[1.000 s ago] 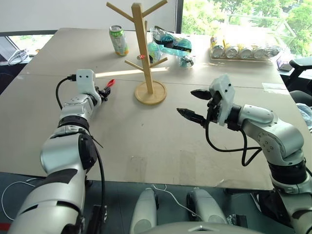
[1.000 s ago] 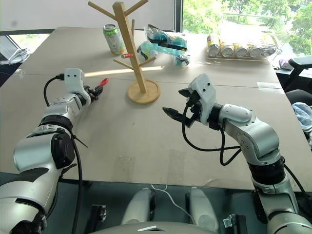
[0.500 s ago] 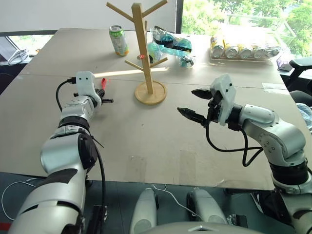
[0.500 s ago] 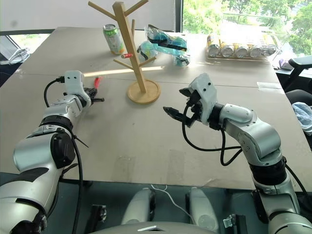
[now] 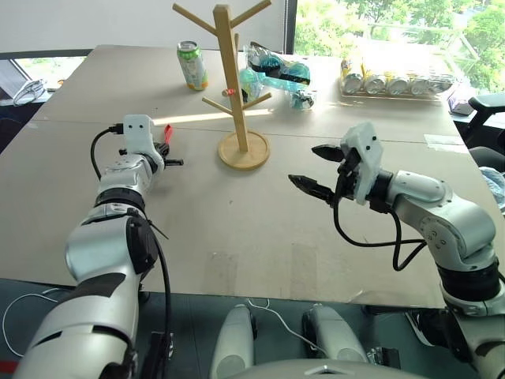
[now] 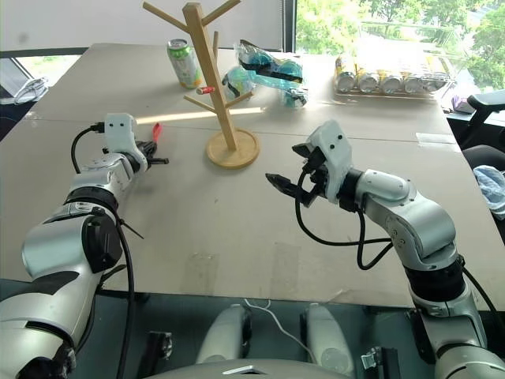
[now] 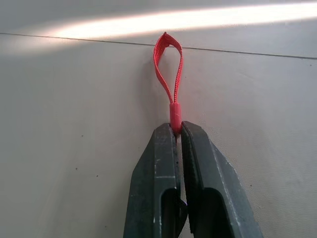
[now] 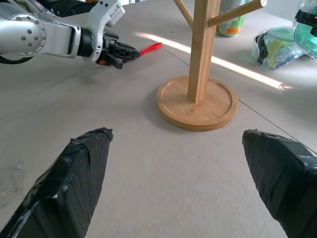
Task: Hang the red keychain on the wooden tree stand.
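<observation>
From the head views, the left gripper (image 5: 170, 155) sits low over the table (image 5: 237, 229), pinching the red keychain (image 5: 167, 131) to the left of the wooden tree stand (image 5: 237, 87), while the right gripper (image 5: 316, 170) hovers wide apart with nothing in it. The left wrist view shows the fingers (image 7: 158, 188) clamped on the strap's end (loop pointing away). In the right wrist view, both taped fingertips (image 8: 79, 173) stand far apart before the stand's round base (image 8: 195, 104).
</observation>
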Action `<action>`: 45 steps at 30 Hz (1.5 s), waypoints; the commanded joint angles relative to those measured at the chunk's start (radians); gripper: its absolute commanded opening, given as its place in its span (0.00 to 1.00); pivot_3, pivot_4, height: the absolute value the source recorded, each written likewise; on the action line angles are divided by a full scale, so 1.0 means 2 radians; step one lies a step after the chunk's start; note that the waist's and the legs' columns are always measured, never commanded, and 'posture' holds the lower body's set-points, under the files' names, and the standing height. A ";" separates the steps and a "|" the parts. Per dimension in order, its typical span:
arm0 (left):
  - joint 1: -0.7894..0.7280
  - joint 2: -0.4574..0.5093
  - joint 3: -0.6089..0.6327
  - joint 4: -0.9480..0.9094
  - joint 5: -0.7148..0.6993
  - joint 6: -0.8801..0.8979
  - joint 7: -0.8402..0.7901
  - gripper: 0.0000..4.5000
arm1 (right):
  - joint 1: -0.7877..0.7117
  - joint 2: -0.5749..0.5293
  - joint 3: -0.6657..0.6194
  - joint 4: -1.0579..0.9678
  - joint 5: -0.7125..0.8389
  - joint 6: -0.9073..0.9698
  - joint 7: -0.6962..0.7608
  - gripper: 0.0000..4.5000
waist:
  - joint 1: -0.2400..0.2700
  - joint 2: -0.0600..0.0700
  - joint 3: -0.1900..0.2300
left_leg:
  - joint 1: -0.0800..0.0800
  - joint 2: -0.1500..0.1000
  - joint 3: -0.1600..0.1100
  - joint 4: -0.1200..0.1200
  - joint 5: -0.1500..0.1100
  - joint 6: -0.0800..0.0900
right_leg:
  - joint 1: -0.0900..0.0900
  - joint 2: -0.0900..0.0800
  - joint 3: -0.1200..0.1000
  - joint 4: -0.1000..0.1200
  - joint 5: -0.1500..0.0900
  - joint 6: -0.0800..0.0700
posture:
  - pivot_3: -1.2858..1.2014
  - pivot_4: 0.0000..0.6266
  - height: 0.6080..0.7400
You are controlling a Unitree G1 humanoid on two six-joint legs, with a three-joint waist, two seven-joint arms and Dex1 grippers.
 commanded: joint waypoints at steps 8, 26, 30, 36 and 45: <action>0.089 0.018 0.013 -0.220 -0.055 -0.024 -0.082 0.02 | -0.016 0.012 -0.026 -0.018 0.042 -0.018 0.029 1.00 | -0.003 0.000 0.000 | 0.000 0.000 0.000 0.000 0.000 0.000 | 0.000 0.000 0.000 0.000 0.000 0.000 | 0.52 0.24 0.94; 0.432 -0.055 0.011 -0.998 -0.141 0.229 0.036 0.02 | -0.049 0.003 -0.059 -0.058 0.144 -0.010 0.041 1.00 | 0.002 0.000 0.000 | 0.001 0.000 -0.001 0.001 0.000 0.000 | 0.002 -0.001 0.000 0.000 0.000 0.000 | 0.52 0.24 0.94; 0.432 -0.065 -0.028 -1.038 -0.148 0.241 0.038 0.02 | -0.053 0.007 -0.046 -0.066 0.115 -0.032 0.025 1.00 | 0.002 0.000 0.000 | 0.001 0.000 -0.001 0.001 0.000 0.000 | 0.002 -0.001 0.000 0.000 0.000 0.000 | 0.52 0.24 0.94; 0.413 -0.073 -0.069 -1.023 -0.144 0.227 0.030 0.02 | -0.054 0.014 -0.042 -0.078 0.101 -0.044 0.003 1.00 | 0.001 0.000 0.000 | 0.001 0.000 -0.001 0.001 0.000 0.000 | 0.002 0.000 0.000 0.000 0.000 0.000 | 0.52 0.24 0.94; 0.392 -0.074 -0.073 -0.975 -0.129 0.193 0.027 0.02 | -0.046 0.007 -0.053 -0.094 0.106 -0.037 -0.018 1.00 | 0.001 0.000 0.000 | 0.001 0.000 -0.001 0.001 0.000 0.000 | 0.002 0.000 0.000 0.000 0.000 0.000 | 0.52 0.24 0.94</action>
